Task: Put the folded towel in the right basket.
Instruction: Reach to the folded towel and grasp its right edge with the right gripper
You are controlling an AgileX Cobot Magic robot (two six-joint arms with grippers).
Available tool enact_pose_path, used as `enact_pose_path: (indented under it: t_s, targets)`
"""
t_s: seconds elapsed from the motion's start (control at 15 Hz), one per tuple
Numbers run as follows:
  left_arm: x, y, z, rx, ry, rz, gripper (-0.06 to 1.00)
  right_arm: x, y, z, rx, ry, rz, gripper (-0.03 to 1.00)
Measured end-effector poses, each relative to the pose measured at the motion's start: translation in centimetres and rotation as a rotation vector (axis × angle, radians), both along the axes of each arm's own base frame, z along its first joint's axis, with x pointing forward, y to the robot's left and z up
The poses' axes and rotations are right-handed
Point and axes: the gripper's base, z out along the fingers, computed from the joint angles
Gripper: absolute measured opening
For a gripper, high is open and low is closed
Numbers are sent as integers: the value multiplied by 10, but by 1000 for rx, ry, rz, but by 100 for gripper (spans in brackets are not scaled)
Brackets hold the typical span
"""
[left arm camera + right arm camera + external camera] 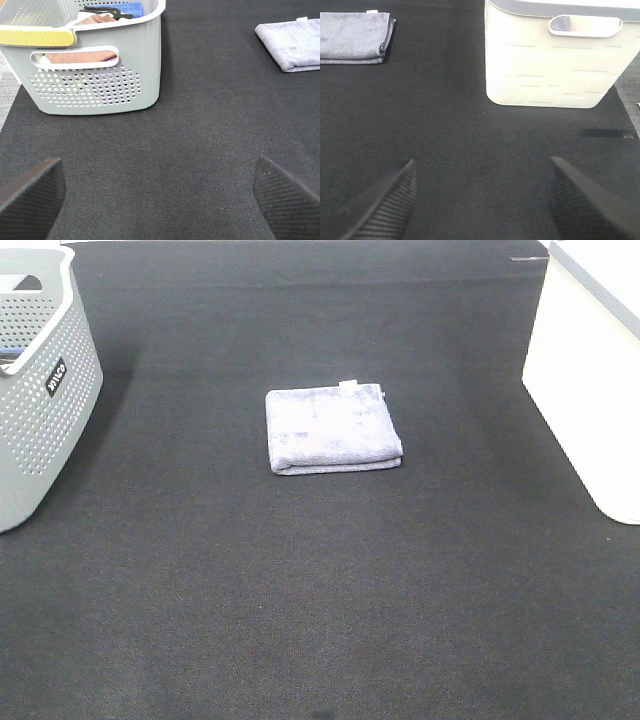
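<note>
A folded lavender-grey towel [333, 429] lies flat on the black mat in the middle. It also shows in the left wrist view [291, 44] and in the right wrist view [354, 37]. The right basket [590, 380] is white and stands at the mat's right edge; the right wrist view shows its wall and handle slot [555, 65]. Neither gripper shows in the exterior high view. My left gripper [157, 197] is open and empty above bare mat. My right gripper [480, 202] is open and empty above bare mat, in front of the white basket.
A grey perforated basket [40, 390] stands at the left edge; in the left wrist view [95, 75] it holds folded cloths, brown and blue. The black mat [320, 590] covers the work surface.
</note>
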Motion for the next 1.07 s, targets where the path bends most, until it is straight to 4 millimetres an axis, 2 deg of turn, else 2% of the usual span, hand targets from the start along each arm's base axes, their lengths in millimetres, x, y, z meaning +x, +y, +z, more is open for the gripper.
enact_pose_path:
  t_s: [1.07]
  targets:
    - [0,0,0,0,0,0,97,0,0,0,0,0,0,69]
